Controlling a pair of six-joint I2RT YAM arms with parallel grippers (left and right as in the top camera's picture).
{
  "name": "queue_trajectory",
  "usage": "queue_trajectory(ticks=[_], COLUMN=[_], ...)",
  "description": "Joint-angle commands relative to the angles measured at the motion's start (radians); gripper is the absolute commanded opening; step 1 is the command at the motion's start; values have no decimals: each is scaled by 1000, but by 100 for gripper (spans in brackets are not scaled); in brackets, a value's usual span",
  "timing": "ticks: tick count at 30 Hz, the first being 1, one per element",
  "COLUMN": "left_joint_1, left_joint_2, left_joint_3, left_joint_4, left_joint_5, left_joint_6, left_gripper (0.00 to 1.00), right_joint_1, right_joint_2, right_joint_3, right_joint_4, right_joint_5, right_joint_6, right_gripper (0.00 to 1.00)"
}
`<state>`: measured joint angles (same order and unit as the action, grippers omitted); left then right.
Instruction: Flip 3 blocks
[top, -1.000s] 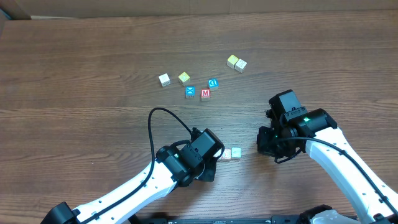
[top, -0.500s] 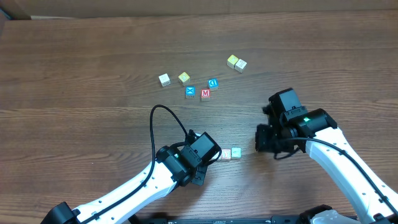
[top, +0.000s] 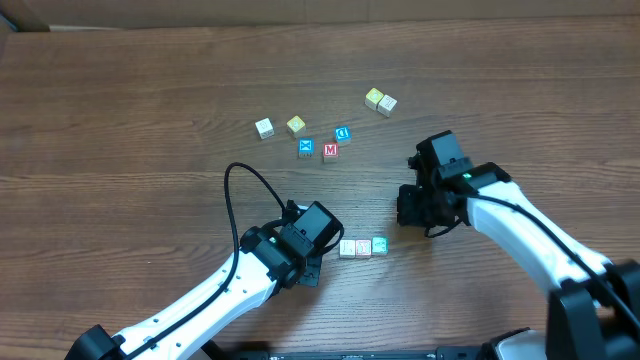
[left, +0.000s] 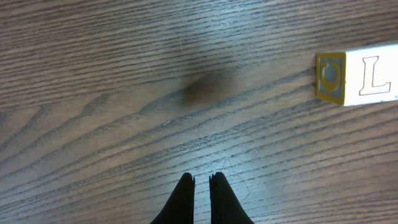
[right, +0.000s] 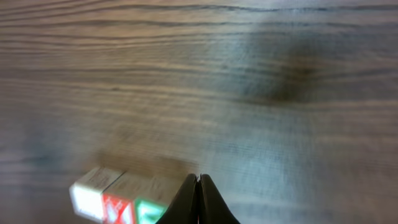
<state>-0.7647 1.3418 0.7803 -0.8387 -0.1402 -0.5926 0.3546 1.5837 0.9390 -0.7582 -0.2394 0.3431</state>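
- Since the left hand (left: 201, 182) has backed off toward 8 o'clock, all three blocks (top: 363, 247) show in one touching row on the tabletop (top: 150, 120); before, one was covered.
- Right hand (right: 199, 180) has shifted toward 10 o'clock.
- Both hands are clenched, empty.
- Left wrist alone shows an outlined L; right wrist alone shows red and green sides, blurred.

The row of three blocks (top: 363, 247) is lying hemmed in from both ends. The left gripper (left: 201, 180) is sitting near its left end and the right gripper (right: 198, 181) is hanging just beside its right end, both with fingers pressed together. A broad strip of bare table (top: 130, 130) is lying open between the row and the scattered cubes (top: 330, 150) farther back. A black cable (top: 232, 190) is looping over the wood at that strip's left.
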Motion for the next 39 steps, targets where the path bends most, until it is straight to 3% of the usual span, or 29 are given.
queue_trajectory(ticks=[1,14,39], left_joint_1=[7,7,7], left_joint_2=[-8,-8,-8], left_joint_3=[10,10,10], left_joint_4=[0,0,-3], left_joint_5=[-16,-25,-24], left_joint_6=[-17,-16,-17], left_gripper=[4,4,4], right_joint_1=[5,48,105], right_joint_2=[53,159,160], right_joint_3=[-4,-5,-5], right_joint_4=[34,77,65], right_joint_5=[-7,-152,-148], right_joint_6=[-32,-221,-195], right_gripper=[4,4,4])
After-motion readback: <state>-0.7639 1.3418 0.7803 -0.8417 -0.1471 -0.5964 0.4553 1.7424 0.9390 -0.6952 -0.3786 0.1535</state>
